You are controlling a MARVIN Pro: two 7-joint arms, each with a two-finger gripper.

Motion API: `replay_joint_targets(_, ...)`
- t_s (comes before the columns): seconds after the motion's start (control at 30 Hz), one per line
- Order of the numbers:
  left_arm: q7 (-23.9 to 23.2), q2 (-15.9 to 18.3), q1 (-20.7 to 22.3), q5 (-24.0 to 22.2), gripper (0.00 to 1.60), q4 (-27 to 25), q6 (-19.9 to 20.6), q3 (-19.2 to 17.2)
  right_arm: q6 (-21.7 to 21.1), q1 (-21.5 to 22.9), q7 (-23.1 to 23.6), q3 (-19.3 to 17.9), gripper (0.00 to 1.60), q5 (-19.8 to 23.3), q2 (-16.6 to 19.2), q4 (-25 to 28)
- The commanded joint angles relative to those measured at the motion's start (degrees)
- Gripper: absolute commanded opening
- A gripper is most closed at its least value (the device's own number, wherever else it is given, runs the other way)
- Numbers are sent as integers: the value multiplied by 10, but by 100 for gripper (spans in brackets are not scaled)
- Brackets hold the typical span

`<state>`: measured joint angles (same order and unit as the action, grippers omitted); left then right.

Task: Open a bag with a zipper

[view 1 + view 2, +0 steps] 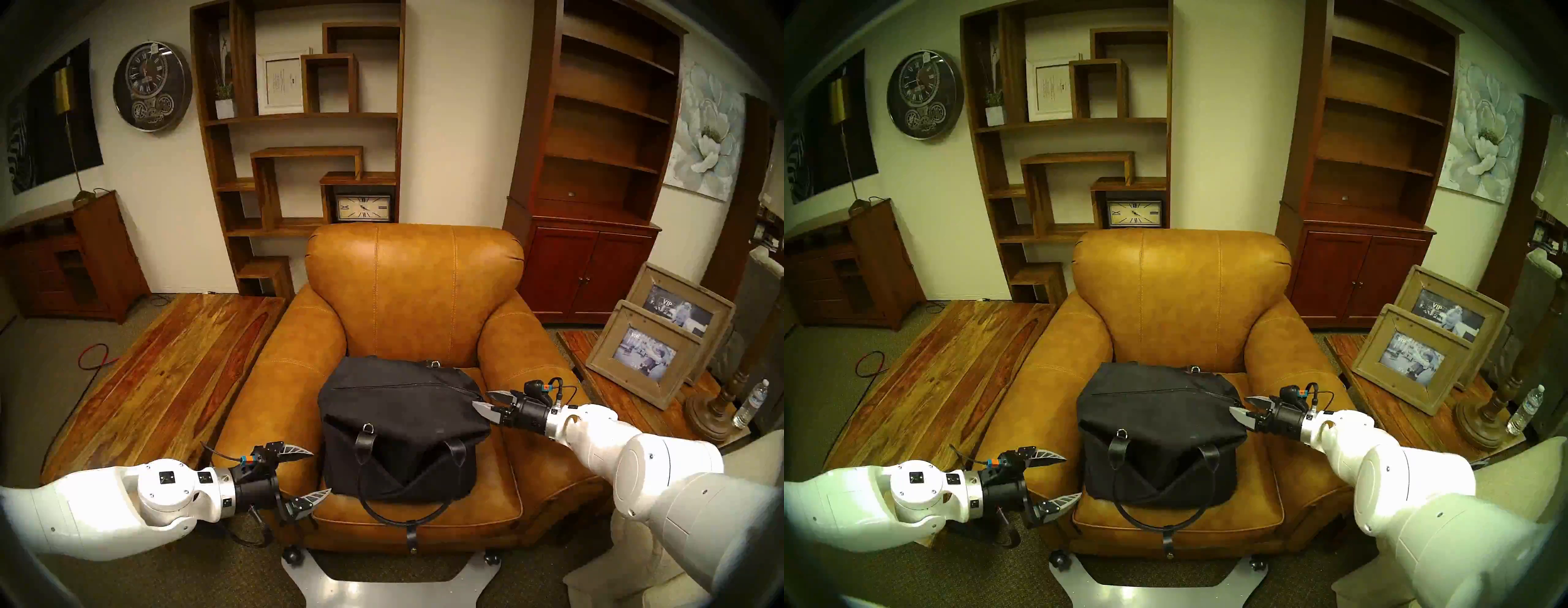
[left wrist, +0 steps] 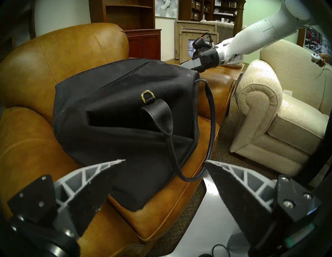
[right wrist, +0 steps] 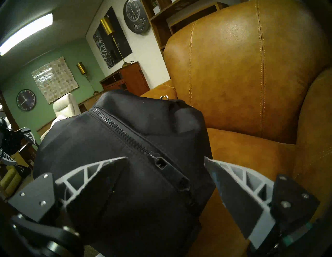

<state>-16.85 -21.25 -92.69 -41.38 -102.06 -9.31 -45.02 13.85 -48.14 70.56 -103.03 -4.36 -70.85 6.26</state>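
Black canvas bag (image 1: 403,424) sits on the seat cushion of a tan leather armchair (image 1: 415,288), dead centre in the head view, zipper (image 1: 394,385) running across its top panel and closed along all the length that shows. In the right wrist view the zipper pull (image 3: 168,170) lies flat on the fabric between the two fingers, at about 4 to 5 o'clock from the teeth.

Right gripper (image 1: 488,403) — fingers spread, holding nothing — sits at the bag's 3 o'clock end, tips just beside or brushing the canvas; contact cannot be told. Left gripper (image 1: 314,473) is also spread wide and empty, off the bag's 8 o'clock corner, near the loop handle (image 1: 382,501) that droops over the cushion's front edge.

Risks, as judged:
- The pull is small, dark and lies flat — fingers may close on canvas beside it, or pinch fabric with it and jam the slider.
- The bag is soft and unbraced; a tug along the zipper would likely drag or fold the whole bag rather than run the slider, unless the left gripper pins the far end.
- The slack handle could snag the left fingers on approach.

Surface: padded leather, smooth, probably slippery, giving under load. Room: wooden shelving (image 1: 297,127) at 12 o'clock behind the chair, round wall clock (image 1: 152,87) at 10, framed photos (image 1: 649,352) at 3, plank table (image 1: 169,373) at 9.
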Motion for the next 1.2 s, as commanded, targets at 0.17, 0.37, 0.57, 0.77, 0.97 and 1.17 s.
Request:
replay_joint_targets(0.17,-1,0,2,0,160,-4,-4,-1,-14,-3,37,-5,160,7,5,-2)
replay_joint_targets(0.37,0,1,3,0,160,-4,-5,0,-20,-8,44,-11,160,8,4,-1)
replay_joint_targets(0.57,0,1,4,-1,160,-4,-5,1,-25,-11,47,-17,129,10,4,-1)
replay_joint_targets(0.77,0,1,4,-1,160,-5,-5,1,-26,-16,47,-24,130,11,4,0)
replay_joint_targets(0.97,0,1,5,-1,160,-5,-5,2,-26,-18,46,-28,114,10,2,3)
replay_joint_targets(1.17,1,2,6,-1,160,-5,-5,3,-28,-19,47,-31,79,9,2,4)
